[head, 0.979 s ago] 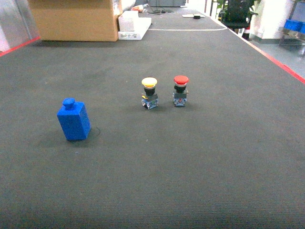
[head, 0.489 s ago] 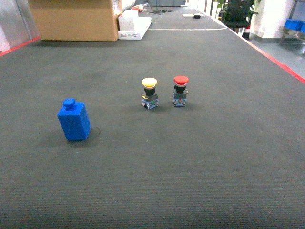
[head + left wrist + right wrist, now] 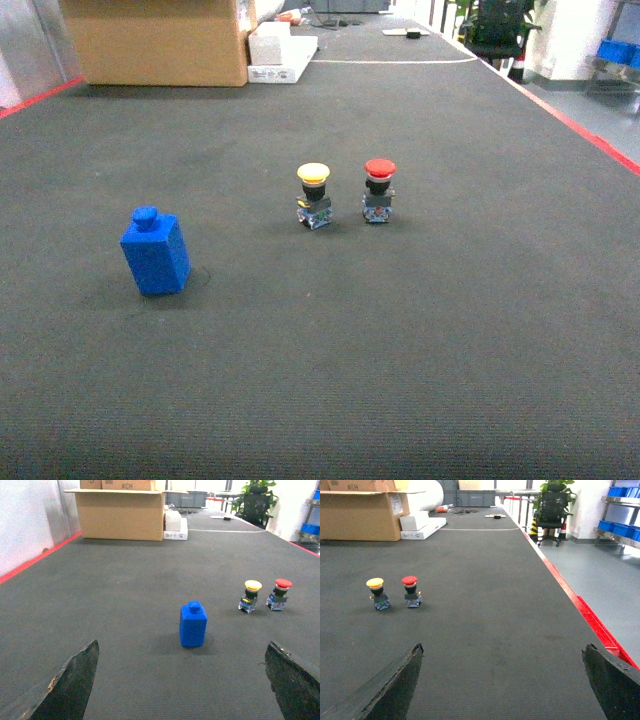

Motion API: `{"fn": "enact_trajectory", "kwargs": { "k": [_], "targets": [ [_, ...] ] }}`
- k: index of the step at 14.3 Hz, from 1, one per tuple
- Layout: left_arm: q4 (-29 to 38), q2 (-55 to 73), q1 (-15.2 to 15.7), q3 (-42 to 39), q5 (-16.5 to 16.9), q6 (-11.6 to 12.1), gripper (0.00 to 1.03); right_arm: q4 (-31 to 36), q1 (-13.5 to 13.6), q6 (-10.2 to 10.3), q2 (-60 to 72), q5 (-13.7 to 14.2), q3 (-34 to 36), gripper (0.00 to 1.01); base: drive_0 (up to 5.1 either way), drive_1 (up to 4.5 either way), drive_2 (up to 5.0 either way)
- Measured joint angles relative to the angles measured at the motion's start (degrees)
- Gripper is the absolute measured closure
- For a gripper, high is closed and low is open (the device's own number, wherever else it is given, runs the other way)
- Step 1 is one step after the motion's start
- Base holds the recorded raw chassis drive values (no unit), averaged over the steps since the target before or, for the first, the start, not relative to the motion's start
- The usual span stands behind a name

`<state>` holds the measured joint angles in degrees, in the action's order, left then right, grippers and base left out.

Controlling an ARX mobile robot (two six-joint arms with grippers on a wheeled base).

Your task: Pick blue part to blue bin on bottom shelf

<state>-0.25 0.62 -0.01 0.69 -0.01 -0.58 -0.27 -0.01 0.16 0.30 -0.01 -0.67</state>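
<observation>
On the dark mat, near left, blue part (image 3: 155,253) standing upright, well left of yellow push button (image 3: 313,195) and red push button (image 3: 379,189); nothing shifted over the last second. Left gripper (image 3: 182,680) spread, right gripper (image 3: 502,680) spread, both empty; approach not yet begun

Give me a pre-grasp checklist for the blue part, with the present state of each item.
1. Blue part upright on the dark mat, nothing touching it: ok.
2. Left tool open, fingers wide apart, the part ahead between them: ok.
3. Left tool at the part: not ok, it stands short of it.
4. Yellow button and red button well clear of the part: ok.
5. Right tool open and holding nothing: ok.
6. Blue bin on the bottom shelf located: cannot tell; only far blue bins on a rack show.
</observation>
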Motion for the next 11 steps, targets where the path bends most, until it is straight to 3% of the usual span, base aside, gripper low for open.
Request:
{"fn": "enact_trajectory", "kwargs": {
  "k": [3,4,5,6,9,11],
  "targets": [
    [-1.2,0.3,-0.3,0.2,-0.9,-0.2,0.05,0.0,0.0,0.0,0.0,0.0,0.0,0.03,0.0,0.00,0.0],
    [-9.3,6.9,-5.2,3.8,-11.3,-3.2,0.05,0.0,0.0,0.0,0.0,0.1,0.0,0.03,0.0,0.00,0.0],
    [-4.6,17.0,-7.2,5.3,-16.6,-5.7,0.05,0.0,0.0,0.0,0.0,-0.1,0.0,0.03,0.0,0.00,0.0],
    [3.7,26.7,-6.8,5.5,-16.7,-7.8,0.05,0.0,0.0,0.0,0.0,0.0,0.0,0.03,0.0,0.00,0.0],
    [32.1,62.8,-9.8,17.9,-12.0,-8.1,0.05,0.0,0.0,0.0,0.0,0.0,0.0,0.03,0.0,0.00,0.0],
    [39.8,81.1,-10.4,25.7,-9.7,-8.0,0.05,0.0,0.0,0.0,0.0,0.0,0.0,0.03,0.0,0.00,0.0]
  ]
}}
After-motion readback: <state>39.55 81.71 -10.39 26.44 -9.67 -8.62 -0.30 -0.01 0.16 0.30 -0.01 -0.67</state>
